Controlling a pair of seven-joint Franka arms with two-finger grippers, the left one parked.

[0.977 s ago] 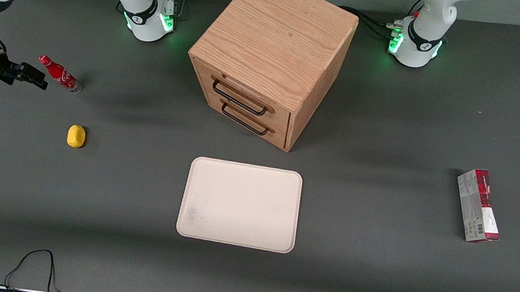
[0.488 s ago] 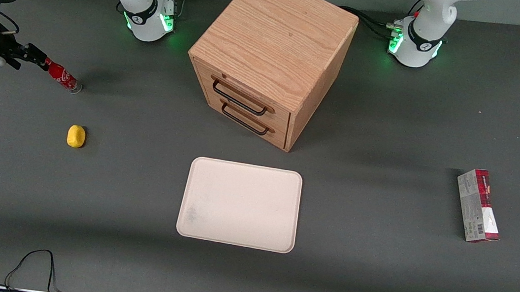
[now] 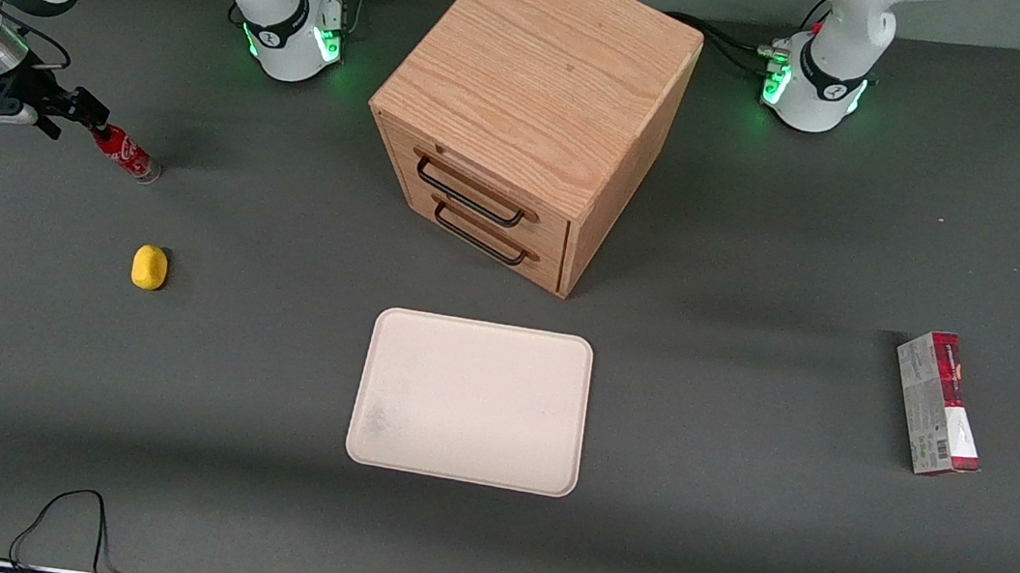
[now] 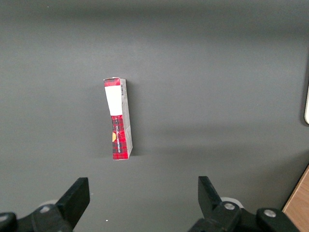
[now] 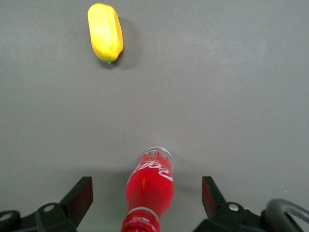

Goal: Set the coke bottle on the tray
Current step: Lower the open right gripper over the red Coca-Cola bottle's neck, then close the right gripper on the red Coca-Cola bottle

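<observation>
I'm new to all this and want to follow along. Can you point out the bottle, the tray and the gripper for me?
bottle (image 5: pixel 150 186): right wrist view, on its red body, between the open fingers.
tray (image 3: pixel 471 403): front view, on its bare middle.
gripper (image 3: pixel 93 118): front view, at the bottle's cap end.

coke bottle (image 5: pixel 149 191) cap (edge-cropped)

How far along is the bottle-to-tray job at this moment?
Early stage. Done: the gripper is lined up at the coke bottle, fingers open either side of its cap end. In hand: the grasp, not yet closed. Left: lift and carry to the tray, which holds nothing.
</observation>
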